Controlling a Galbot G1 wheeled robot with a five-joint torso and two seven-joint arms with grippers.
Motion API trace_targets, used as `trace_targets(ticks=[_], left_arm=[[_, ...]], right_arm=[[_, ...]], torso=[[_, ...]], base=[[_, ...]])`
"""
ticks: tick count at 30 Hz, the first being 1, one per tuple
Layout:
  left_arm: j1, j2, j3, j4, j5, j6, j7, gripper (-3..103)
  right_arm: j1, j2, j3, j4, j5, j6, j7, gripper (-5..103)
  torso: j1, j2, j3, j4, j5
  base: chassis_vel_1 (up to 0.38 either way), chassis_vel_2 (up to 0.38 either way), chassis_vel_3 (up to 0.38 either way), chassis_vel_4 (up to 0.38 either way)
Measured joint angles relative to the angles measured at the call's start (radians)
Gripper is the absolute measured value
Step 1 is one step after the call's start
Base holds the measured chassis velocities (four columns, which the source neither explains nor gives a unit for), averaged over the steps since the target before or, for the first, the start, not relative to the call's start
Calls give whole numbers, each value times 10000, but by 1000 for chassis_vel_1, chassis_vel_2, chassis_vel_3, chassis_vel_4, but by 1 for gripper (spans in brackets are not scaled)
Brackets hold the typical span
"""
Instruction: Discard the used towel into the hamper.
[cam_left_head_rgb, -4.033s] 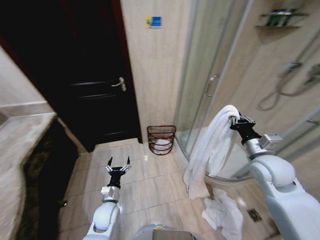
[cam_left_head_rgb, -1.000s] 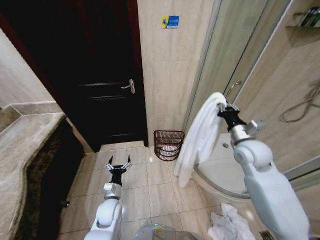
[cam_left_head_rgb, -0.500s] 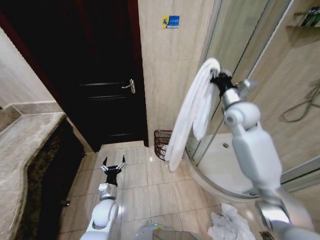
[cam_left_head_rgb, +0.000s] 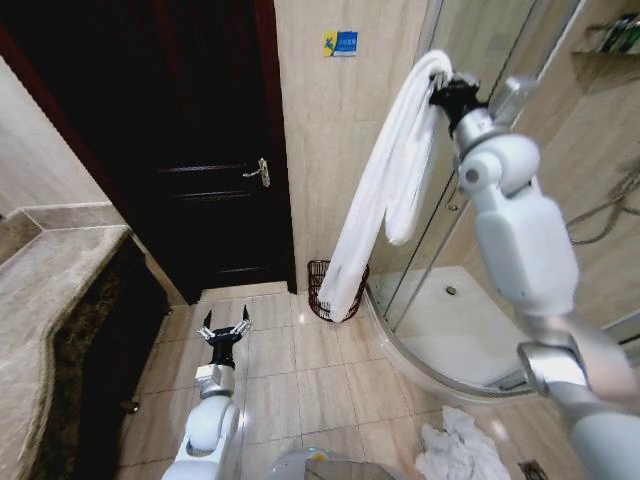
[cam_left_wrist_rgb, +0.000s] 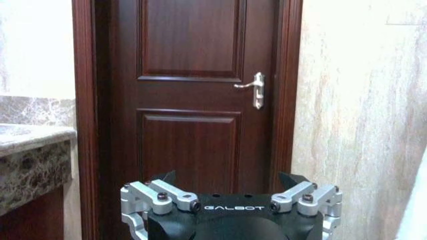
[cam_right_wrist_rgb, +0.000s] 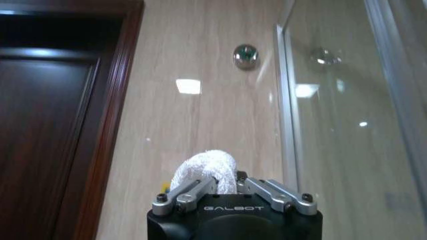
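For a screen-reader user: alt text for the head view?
The right pincer, raised high, grips a long white towel hanging over the dark wire hamper by the shower. The left pincer hovers open near the floor.

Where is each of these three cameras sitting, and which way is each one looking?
Head view: on the robot's head, looking forward and down at the bathroom floor, the door and the hamper; both arms show, the right gripper raised with the towel, the left gripper low.
Left wrist view: on the left arm, facing the door; its own left gripper shows.
Right wrist view: on the right arm, facing the tiled wall; its own right gripper and the towel show.
Shared: head and right wrist views both show the towel.
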Motion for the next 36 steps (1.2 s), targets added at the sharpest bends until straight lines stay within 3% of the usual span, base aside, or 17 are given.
trace_targets(ticks=[2, 11, 20, 36], left_arm=[[-18, 12, -44, -37, -37, 2, -9, 100], [20, 3, -113, -110, -146, -63, -24, 100], [-78, 34, -82, -165, -155, 9, -25, 100], [-6, -78, -111, -191, -136, 4, -50, 100]], right_arm=[[940, 288, -213, -982, -152, 113, -215, 7], [2522, 937, -826, -2855, -240, 209, -509, 7], [3026, 1521, -932, -3790, -373, 504, -686, 7], [3184, 1534, -1179, -3878, -401, 644, -871, 7]], torso=[[-1, 0, -1, 0, -2], [-1, 0, 0, -1, 3], [-1, 0, 0, 0, 3], [-3, 0, -2, 0, 2]], base=[[0, 0, 0, 0], [0, 0, 0, 0], [0, 0, 0, 0], [-7, 7, 7, -10]])
